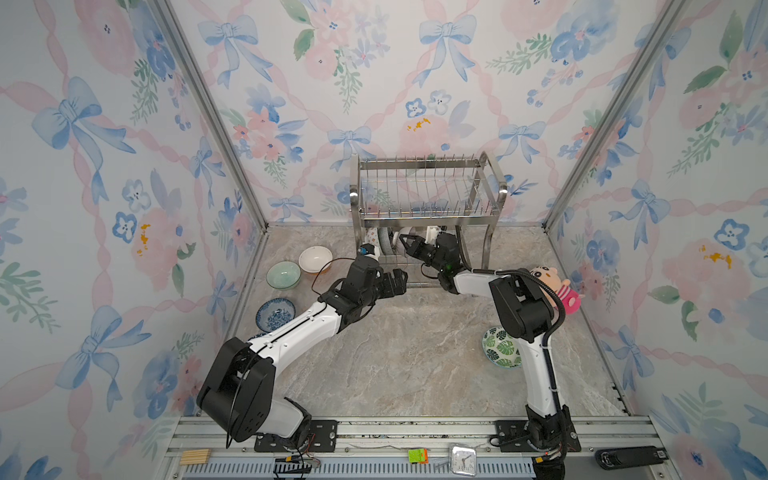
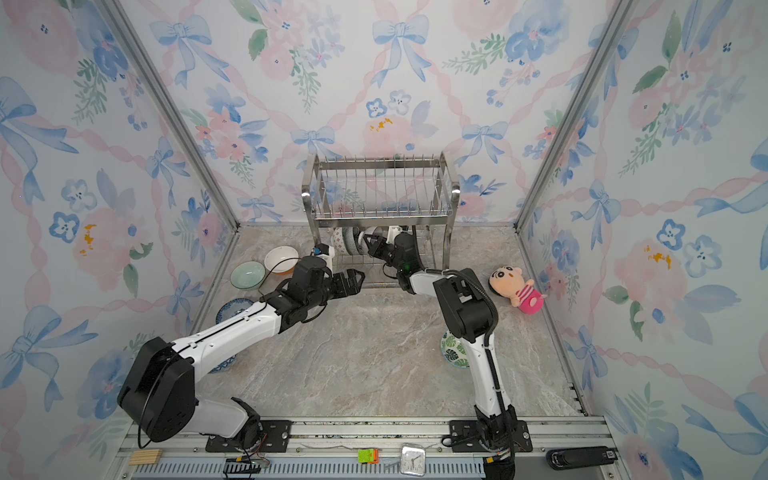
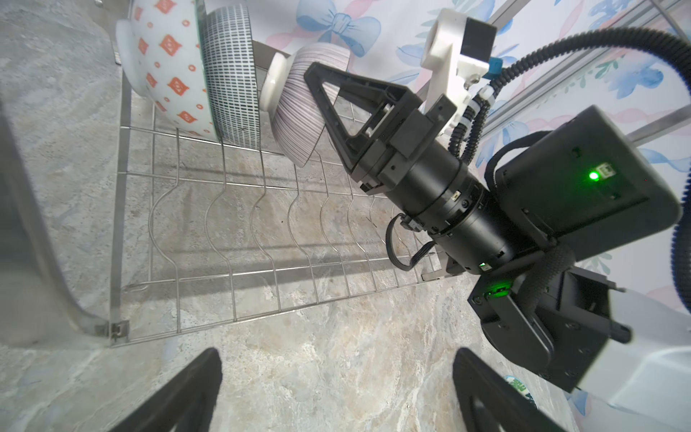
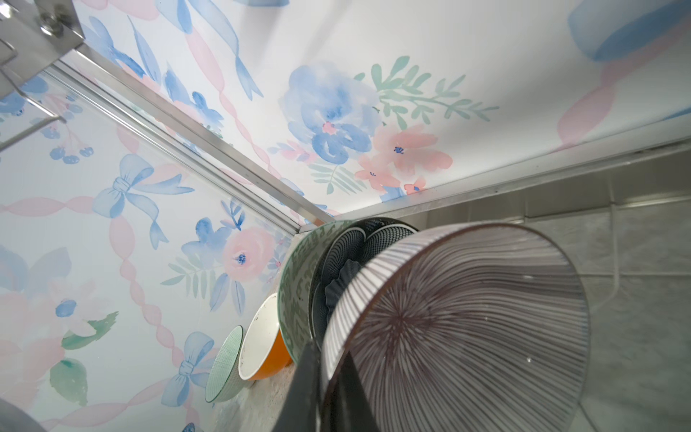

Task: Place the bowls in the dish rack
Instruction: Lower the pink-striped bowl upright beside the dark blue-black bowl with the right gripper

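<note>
The right gripper [image 1: 403,240] is clamping the pink-striped bowl [image 3: 299,108] — rim between its jaws — in the dish rack [image 1: 424,216], lower tier; the left gripper [image 1: 401,281] is hovering nearer, spread wide, empty.

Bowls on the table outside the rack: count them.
5: white-and-orange bowl, pale green bowl and two blue-patterned bowls at left, leaf bowl by the right arm. More may be hidden.

Floral wallpaper [image 1: 374,83] with blue bows and pink ribbons covered three walls; metal corner posts [image 1: 212,112] framed a grey marble-look worktop [image 1: 395,353].
</note>
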Tool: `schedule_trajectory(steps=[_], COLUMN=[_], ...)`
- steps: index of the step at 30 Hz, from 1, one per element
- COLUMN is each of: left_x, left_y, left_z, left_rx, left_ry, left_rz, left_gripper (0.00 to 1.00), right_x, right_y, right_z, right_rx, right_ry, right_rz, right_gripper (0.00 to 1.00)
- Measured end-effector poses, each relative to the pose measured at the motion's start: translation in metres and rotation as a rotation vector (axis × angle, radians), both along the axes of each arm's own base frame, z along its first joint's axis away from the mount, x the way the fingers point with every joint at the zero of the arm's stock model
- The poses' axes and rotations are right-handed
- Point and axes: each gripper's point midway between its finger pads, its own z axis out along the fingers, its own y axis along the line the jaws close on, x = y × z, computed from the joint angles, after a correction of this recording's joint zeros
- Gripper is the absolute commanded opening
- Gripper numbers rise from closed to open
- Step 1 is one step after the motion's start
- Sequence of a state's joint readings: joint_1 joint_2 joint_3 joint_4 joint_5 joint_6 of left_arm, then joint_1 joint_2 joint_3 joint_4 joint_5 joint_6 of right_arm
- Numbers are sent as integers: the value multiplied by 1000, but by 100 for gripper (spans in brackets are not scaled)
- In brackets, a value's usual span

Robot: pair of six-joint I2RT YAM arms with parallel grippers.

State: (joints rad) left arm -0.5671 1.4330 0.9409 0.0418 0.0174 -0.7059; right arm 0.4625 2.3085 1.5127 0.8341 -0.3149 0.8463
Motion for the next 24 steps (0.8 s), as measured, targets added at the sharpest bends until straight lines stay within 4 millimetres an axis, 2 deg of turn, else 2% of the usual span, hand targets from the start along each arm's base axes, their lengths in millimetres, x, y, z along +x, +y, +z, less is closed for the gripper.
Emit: schedule_trajectory(steps=[11,24], left_x=[1,6], left_y=[-4,-6], left_z=[-12,-2], left_rx=[-5,-28], left_ry=[39,31], left_rz=[-17,-29], left_gripper=[98,98], right_x=[22,27], right_y=[-4,11], right_z=[-8,2], right_rx=[89,162], right_ry=[-4,-19], right_rz=[11,90], right_gripper=[2,2])
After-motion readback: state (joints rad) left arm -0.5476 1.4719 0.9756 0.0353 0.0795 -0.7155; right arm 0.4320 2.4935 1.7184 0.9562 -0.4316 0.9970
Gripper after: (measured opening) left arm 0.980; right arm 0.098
